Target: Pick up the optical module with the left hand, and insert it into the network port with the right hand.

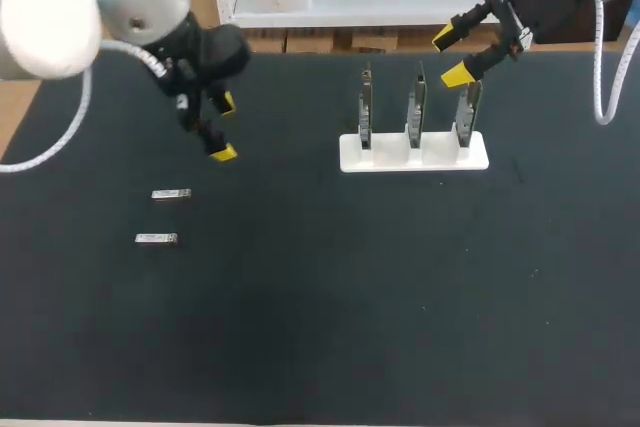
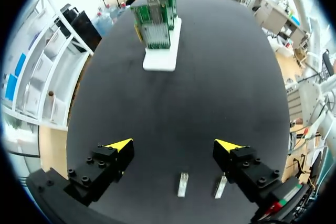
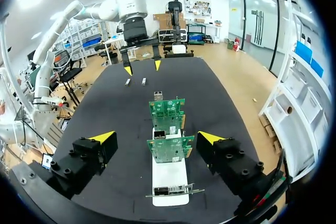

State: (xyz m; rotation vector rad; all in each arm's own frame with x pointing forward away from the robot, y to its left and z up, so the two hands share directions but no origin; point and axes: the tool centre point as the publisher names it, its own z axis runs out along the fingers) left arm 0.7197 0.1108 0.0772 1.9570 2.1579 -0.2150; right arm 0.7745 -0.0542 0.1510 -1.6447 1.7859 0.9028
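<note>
Two small silver optical modules [image 1: 170,194] [image 1: 156,239] lie flat on the black mat at the left. My left gripper [image 1: 222,127] hangs open above the mat, up and to the right of them, holding nothing. In the left wrist view both modules [image 2: 182,184] [image 2: 220,186] lie just under the open gripper [image 2: 173,145], one beside its right finger. Three green network cards stand upright in a white base [image 1: 413,152]. My right gripper [image 1: 450,57] is open above the rightmost card. In the right wrist view the cards [image 3: 169,148] sit between and ahead of the open fingers [image 3: 156,138].
The black mat [image 1: 320,327] covers the whole table. Its front half holds nothing. The card stand [image 2: 160,59] is well to the right of the left gripper. From the right wrist, the left gripper [image 3: 142,67] and modules [image 3: 127,82] show beyond the cards.
</note>
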